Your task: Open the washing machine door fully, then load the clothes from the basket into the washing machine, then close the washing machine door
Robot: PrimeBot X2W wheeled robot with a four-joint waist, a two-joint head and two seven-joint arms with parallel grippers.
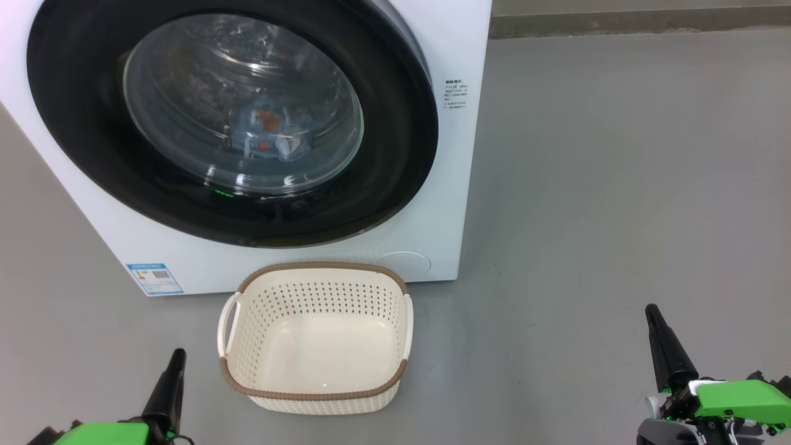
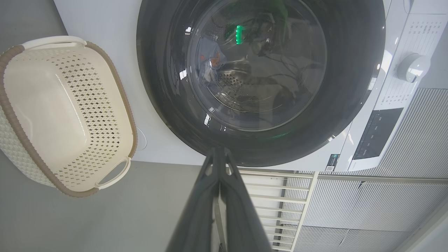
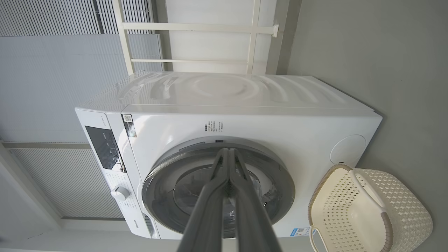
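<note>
Grey floor (image 1: 618,185) runs out bare on the far side of the right fingers (image 1: 664,352). These stand pressed together and hold nothing. The left fingers (image 1: 173,377) are likewise closed and empty, low at the other side. Between the two pairs, much nearer the left one, sits the basket (image 1: 315,267), with nothing inside it. Beyond the basket stands the washing machine (image 1: 457,154). The washing machine door (image 1: 93,154) lies against its front, and the clothes (image 1: 272,133) show through the glass, down in the drum.

From the left wrist, the left fingers (image 2: 219,157) meet at their tips and point at the door's black ring (image 2: 168,105). The basket (image 2: 115,87) lies off to one side of them, apart. A patch of the clothes (image 2: 211,61) shows past the fingertips, behind the glass.

From the right wrist, the right fingers (image 3: 229,155) are shut as well, aimed at the door (image 3: 157,189) from well back. The basket (image 3: 402,210) is off to their side.

The job looks close to done, but the latch cannot be checked from these views. If the door only rests against its seal, it could swing open again. Cloth caught in the gasket would cause the same, and that edge is hidden. A careless sweep of the left arm could also knock the light basket.
</note>
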